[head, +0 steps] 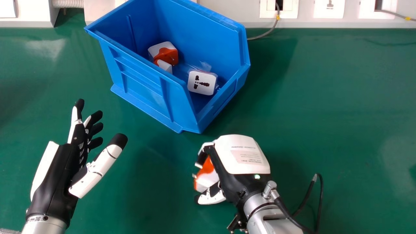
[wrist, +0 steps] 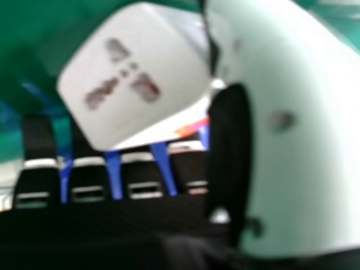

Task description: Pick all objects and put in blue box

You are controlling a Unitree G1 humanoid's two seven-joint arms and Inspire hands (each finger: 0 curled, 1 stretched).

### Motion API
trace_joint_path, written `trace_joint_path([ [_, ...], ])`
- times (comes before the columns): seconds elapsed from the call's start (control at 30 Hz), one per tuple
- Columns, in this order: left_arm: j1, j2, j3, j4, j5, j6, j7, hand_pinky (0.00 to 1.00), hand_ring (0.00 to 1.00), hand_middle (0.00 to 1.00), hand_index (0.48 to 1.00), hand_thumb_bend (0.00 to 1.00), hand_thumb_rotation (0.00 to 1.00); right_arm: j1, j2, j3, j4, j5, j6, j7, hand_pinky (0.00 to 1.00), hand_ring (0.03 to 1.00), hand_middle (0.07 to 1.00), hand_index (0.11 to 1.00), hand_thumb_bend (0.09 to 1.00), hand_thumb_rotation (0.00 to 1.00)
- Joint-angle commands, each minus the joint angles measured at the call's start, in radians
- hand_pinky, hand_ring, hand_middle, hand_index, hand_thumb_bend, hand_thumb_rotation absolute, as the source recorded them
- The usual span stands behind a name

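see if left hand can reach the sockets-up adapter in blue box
Likely, if raised: the left hand is empty, the blue box has no lid, but its side wall shields the adapter.

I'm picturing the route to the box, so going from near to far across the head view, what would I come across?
Adapter in the right robot hand, white-faced adapter in the blue box, orange-and-white items deeper in the box, wall socket plates.
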Motion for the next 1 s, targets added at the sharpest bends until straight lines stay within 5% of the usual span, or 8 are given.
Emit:
trace_joint_path([
  [0.0, 0.004, 0.004, 0.001, -0.029, 0.004, -0.01, 0.007, 0.91, 0.95, 0.97, 0.949, 0.67, 0.68, -0.003, -0.019, -0.007, 0.026, 0.008, 0.0, 0.027, 0.71, 0.769, 0.75, 0.494, 0.523, 0.13],
  [0.27, 0.014, 0.003, 0.001, -0.05, -0.011, 0.003, -0.001, 0.91, 0.95, 0.97, 0.95, 0.66, 0.68, -0.054, -0.047, -0.008, 0.053, 0.01, -0.012, 0.087, 0.73, 0.779, 0.751, 0.483, 0.52, 0.13],
  [0.63, 0.021, 0.001, -0.001, -0.06, -0.009, 0.005, 0.0, 0.93, 0.95, 0.97, 0.954, 0.66, 0.69, -0.136, -0.08, -0.017, 0.138, 0.019, -0.064, 0.103, 0.68, 0.743, 0.738, 0.484, 0.514, 0.12],
  [0.97, 0.02, 0.002, -0.001, -0.063, -0.011, 0.009, -0.001, 0.93, 0.96, 0.97, 0.956, 0.66, 0.7, -0.143, -0.099, -0.049, 0.15, 0.085, -0.156, 0.048, 0.41, 0.502, 0.568, 0.521, 0.505, 0.05],
])
